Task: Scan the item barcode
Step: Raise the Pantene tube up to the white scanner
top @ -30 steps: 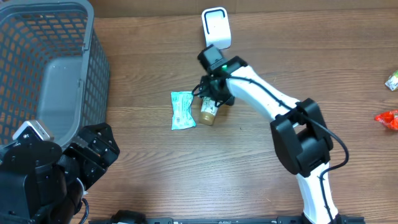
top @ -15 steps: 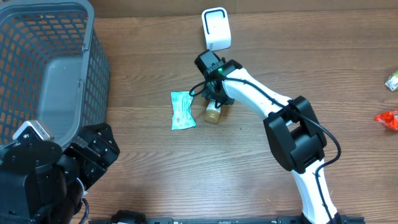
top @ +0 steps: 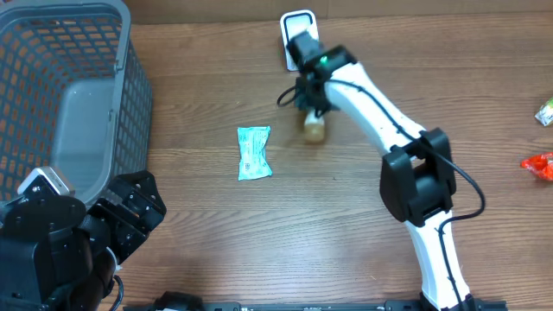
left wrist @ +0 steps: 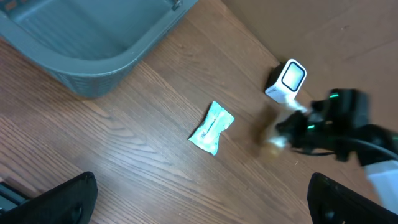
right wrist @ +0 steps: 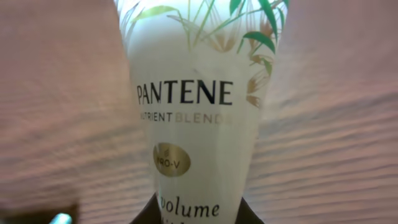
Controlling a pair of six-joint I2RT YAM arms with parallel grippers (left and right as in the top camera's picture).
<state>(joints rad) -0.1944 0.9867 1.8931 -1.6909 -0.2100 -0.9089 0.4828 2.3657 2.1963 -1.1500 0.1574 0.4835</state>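
Right tool (top: 308,104) grips Pantene bottle (top: 314,128) beside far-edge scanner (top: 292,24); left tool (left wrist: 202,202) spread wide.

Grey mesh basket (top: 138,95) at the far left corner of the tabletop (top: 216,233). Teal packet (top: 253,153) near the centre; red packet (top: 539,165) and green-white packet (top: 545,112) at the right edge.

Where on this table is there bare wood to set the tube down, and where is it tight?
Bare table lies between the teal packet and the near edge, and between the right arm and the red packet. Crowded: around the scanner, where the right tool holds the Pantene tube, and the corner between basket and left arm.
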